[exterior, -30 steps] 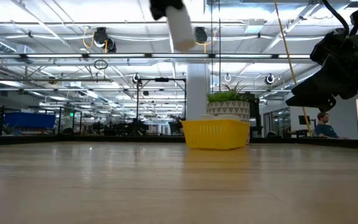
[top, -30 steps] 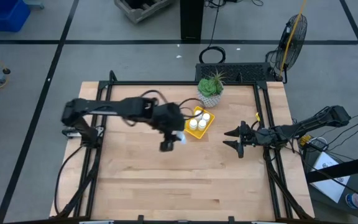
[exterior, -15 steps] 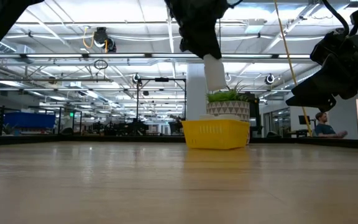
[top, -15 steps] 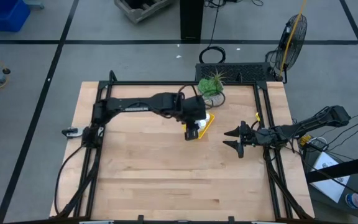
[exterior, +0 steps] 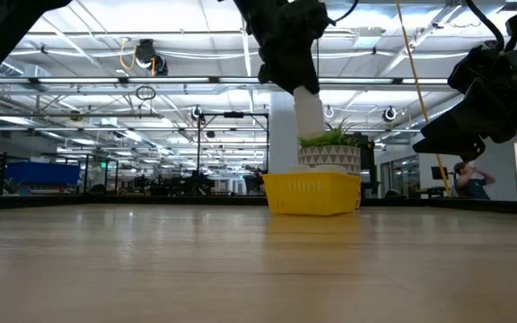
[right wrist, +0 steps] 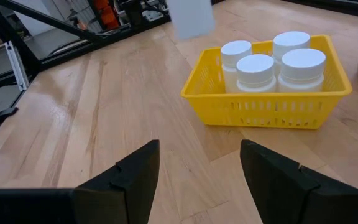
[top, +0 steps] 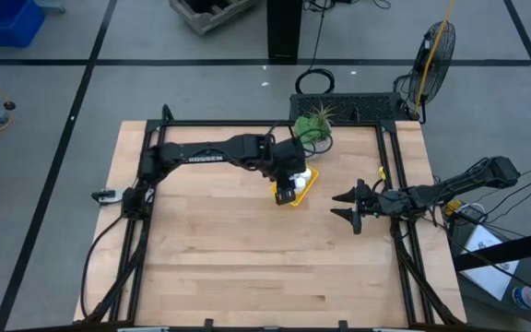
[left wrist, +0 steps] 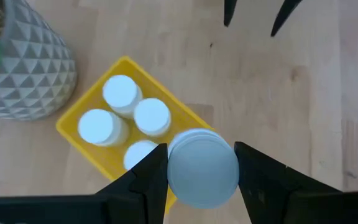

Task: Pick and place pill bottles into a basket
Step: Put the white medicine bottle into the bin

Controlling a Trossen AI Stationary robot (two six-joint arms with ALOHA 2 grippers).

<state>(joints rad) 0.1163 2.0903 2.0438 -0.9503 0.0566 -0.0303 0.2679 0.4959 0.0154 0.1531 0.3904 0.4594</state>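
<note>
— Four pill bottles [right wrist: 272, 65] sit upright in the basket [right wrist: 266, 107] already, packed close, w/ a fifth bottle [left wrist: 202, 167] pinched in the left gripper [left wrist: 199, 169], held cap-up above the basket's near end.

— So which step?

— Placing, I'd say. Carry looks about done; the bottle hangs clear above the basket rim in the low view, not touching anything. Basket sits just beside the plant pot [left wrist: 23, 68] at the far side of the table [top: 229, 249].

— Next move?

— Prob. a lowering into whatever gap is left, then let go. Free room looks tight: the wrist view shows the held bottle partly over one already inside and partly over the yellow rim, so a small shift may be needed first or it could land on a cap or tip over the edge.

— Arm pose?

— Left arm stretched across the table from its base, wrist bent so the fingers point down at a slant. Right gripper [top: 350, 207] waits near the right edge, fingers spread, empty, aimed toward the basket, well apart from it.
</note>
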